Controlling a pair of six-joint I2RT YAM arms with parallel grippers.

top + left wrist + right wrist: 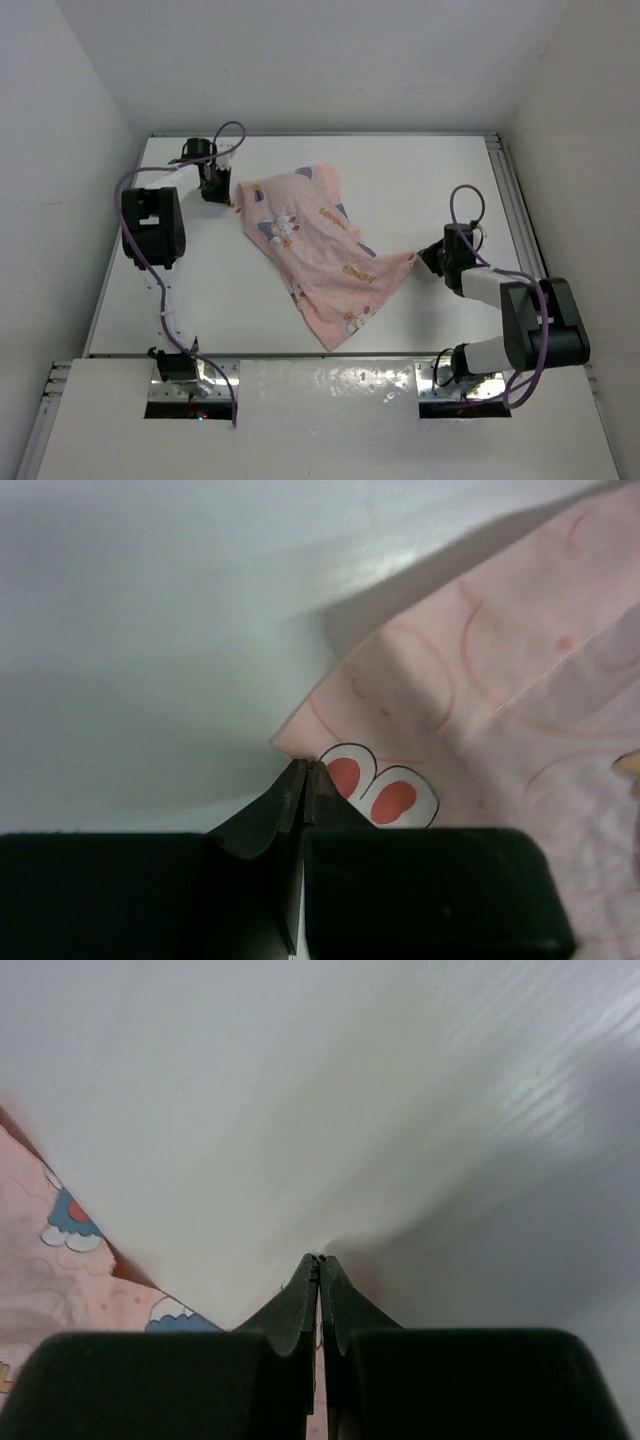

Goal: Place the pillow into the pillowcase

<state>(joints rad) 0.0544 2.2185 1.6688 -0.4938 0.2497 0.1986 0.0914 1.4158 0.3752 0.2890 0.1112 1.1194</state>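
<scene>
Now my left pincer (303,772) pinches one corner of the pillowcase (315,240) near the far left corner of the worktop (420,180). My right pincer (318,1262) pinches another corner near the right edge. The cloth is spread between them.

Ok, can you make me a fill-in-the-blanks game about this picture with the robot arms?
1. The pillowcase is the colour ____.
2. It lies on a table that is the colour ____.
3. The left gripper and the right gripper each pinch the pillowcase, so ____ grippers hold it.

Missing words: pink, white, two.
</scene>
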